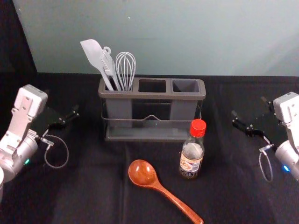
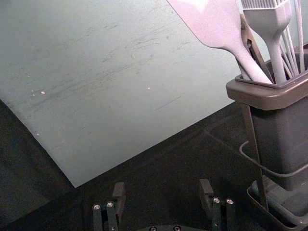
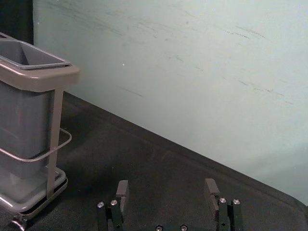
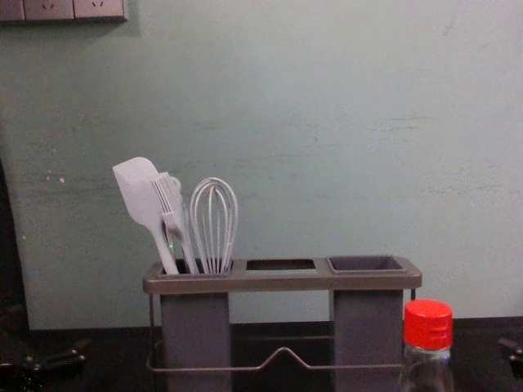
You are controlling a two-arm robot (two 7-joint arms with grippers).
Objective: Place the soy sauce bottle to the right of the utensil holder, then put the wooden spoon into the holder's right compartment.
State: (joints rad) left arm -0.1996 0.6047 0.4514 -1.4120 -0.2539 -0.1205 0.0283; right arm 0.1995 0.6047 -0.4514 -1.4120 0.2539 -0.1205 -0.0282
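Left gripper (image 1: 62, 101) and right gripper (image 1: 248, 106), empty, jaws wide apart, flank one spoon (image 1: 143, 173), one bottle (image 1: 191, 151) and, near the desk's back edge (image 1: 224, 80), one holder (image 1: 149, 95).

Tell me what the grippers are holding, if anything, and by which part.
Nothing is held: the left gripper and the right gripper are open and empty, on either side of the utensil holder. The bottle and wooden spoon are untouched.

Soy sauce bottle (image 4: 428, 341) and utensil holder (image 4: 282, 282), both with lower parts beyond the chest view's bottom edge.
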